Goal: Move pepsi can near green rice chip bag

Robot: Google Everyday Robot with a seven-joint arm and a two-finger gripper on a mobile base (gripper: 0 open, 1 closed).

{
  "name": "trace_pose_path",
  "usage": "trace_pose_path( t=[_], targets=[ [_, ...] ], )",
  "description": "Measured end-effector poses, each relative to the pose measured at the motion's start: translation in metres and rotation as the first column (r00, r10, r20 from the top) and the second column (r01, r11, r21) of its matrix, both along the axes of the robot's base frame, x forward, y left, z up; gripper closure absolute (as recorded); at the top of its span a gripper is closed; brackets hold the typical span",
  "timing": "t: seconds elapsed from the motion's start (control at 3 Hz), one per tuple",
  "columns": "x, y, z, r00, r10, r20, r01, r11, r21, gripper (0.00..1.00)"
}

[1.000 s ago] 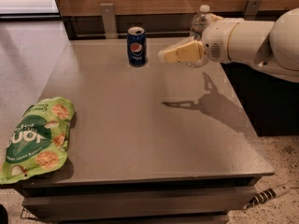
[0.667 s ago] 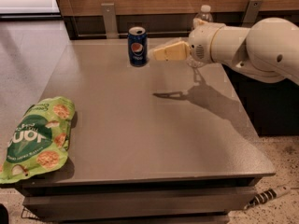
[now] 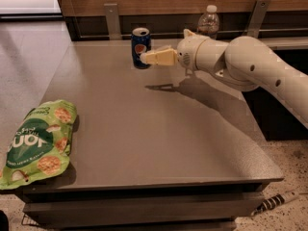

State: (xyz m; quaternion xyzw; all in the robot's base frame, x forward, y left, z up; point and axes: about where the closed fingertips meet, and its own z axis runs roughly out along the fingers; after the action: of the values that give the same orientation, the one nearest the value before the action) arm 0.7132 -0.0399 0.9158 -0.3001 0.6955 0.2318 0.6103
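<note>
The pepsi can [image 3: 140, 44] stands upright at the far edge of the grey table [image 3: 159, 129], dark blue with a silver top. My gripper [image 3: 144, 58] comes in from the right on a white arm, and its tan fingertips overlap the can's right side. The green rice chip bag [image 3: 37, 143] lies flat at the table's front left corner, far from the can.
A clear plastic water bottle [image 3: 209, 22] stands at the back behind my arm. A wooden wall with metal brackets [image 3: 112, 19] runs along the table's far edge. The floor lies to the left and a cable [image 3: 274, 202] at front right.
My gripper has moved left toward the pepsi can, from well to its right to right beside it. The can and the bag have not moved.
</note>
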Motion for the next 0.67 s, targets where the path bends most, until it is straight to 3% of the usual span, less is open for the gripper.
trace_pose_path(
  t=[0.67],
  targets=[
    [0.038, 0.030, -0.032, 0.9998, 0.016, 0.011, -0.017, 0.998, 0.066, 0.00]
  ],
)
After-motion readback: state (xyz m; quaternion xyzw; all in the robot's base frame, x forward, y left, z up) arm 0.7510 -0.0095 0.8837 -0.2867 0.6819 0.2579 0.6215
